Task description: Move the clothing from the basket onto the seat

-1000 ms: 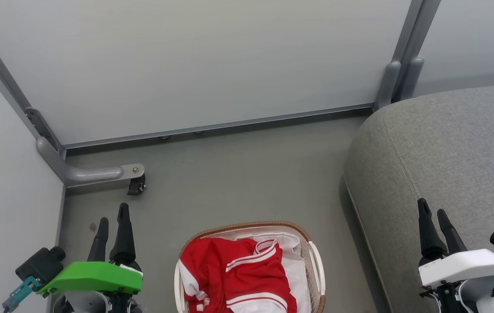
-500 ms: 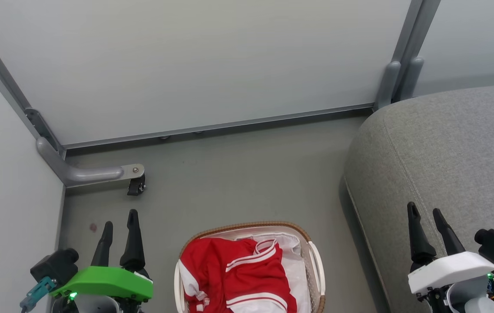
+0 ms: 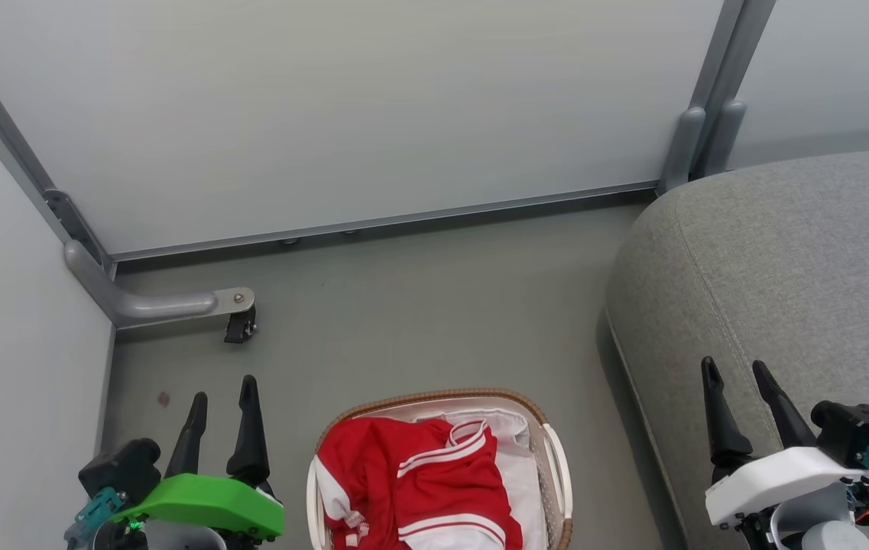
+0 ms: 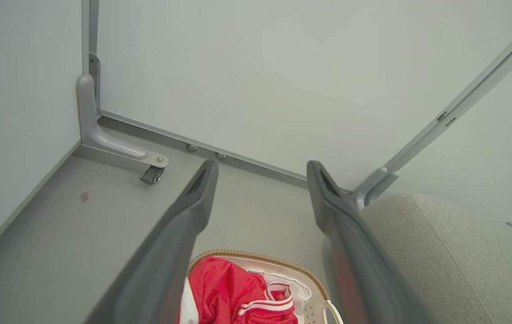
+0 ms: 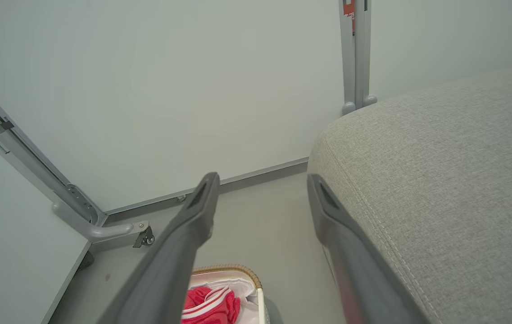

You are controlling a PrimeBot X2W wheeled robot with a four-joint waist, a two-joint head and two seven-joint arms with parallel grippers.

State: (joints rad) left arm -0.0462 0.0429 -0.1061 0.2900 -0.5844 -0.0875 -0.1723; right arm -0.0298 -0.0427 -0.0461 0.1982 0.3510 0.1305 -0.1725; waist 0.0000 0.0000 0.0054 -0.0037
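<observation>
Head view showed the red clothing [image 3: 419, 481] heaped in the basket [image 3: 434, 396] on the floor [image 3: 419, 305] beside the grey seat [image 3: 786, 260], with the left gripper [image 3: 224, 389] and right gripper [image 3: 733, 363] both spread wide and empty; left wrist view looked past parted fingers [image 4: 179, 234] onto the clothing in the basket, and right wrist view likewise, seat alongside.

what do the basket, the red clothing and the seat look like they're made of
The basket: smooth white handles and walls look like moulded plastic; the brown rim looks woven, perhaps rattan. The clothing: soft, faintly shiny red fabric that folds loosely, probably synthetic sportswear. The seat: matte grey woven upholstery with a stitched seam.
</observation>
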